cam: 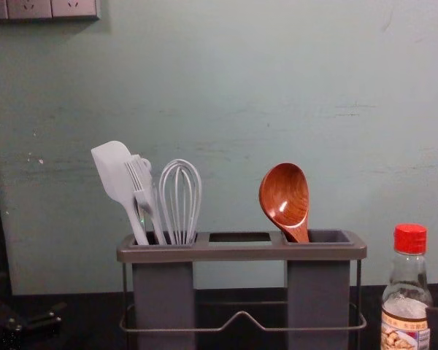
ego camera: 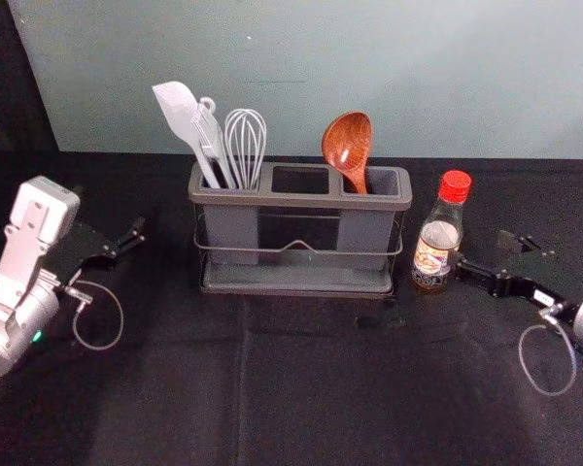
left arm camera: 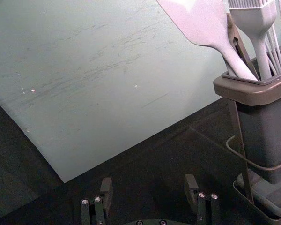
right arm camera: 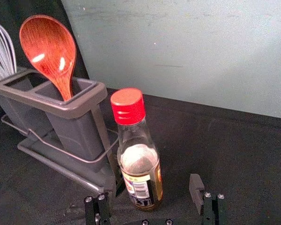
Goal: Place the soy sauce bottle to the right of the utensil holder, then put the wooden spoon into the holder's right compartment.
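Note:
In the head view, the soy sauce bottle (ego camera: 435, 243) stands upright, a little apart from the right side of the utensil holder (ego camera: 301, 283). The wooden spoon (ego camera: 348, 144) rests bowl-up in the holder's right compartment. Beside the bottle, on its right, is my right gripper (ego camera: 486, 256); in the right wrist view, the open right gripper (right arm camera: 151, 191) has the bottle (right arm camera: 140, 171) standing ahead, nearer one finger. Left of the holder, my left gripper (ego camera: 109, 245) hangs over the table; the left wrist view gives the left gripper (left arm camera: 149, 188) open and holding nothing.
A white spatula (ego camera: 179, 109), a brush and a whisk (ego camera: 245, 141) fill the holder's left compartment and rise above its rim. A wall stands close behind the holder. Black cloth (ego camera: 301, 388) covers the table in front.

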You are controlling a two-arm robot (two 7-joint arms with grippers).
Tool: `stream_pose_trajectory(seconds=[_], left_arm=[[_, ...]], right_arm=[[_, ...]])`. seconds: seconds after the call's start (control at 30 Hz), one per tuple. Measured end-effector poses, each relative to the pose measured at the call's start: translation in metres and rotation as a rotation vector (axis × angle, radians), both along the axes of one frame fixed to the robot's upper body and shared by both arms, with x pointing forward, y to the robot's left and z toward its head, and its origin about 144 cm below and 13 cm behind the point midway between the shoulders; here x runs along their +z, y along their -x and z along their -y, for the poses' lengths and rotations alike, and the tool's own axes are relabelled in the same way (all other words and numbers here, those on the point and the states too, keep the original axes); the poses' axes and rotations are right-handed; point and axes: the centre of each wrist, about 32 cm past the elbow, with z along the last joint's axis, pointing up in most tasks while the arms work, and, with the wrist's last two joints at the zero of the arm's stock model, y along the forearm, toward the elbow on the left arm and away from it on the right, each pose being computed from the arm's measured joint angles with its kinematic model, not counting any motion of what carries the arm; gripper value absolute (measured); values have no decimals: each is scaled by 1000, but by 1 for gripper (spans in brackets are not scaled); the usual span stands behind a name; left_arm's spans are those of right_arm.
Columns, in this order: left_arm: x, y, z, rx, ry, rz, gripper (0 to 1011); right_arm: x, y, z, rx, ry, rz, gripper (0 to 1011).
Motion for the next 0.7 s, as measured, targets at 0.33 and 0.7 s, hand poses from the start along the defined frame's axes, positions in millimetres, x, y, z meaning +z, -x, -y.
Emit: stream_pose_trajectory(seconds=[0.33,0.7], left_arm=[[0,0,0,0,0,0,1005],[0,0,0,0,0,0,1005]], right_arm=[[-4,-3,-3,8,8,-5,1004],[-3,-2,-3,9,8,-3,1004]])
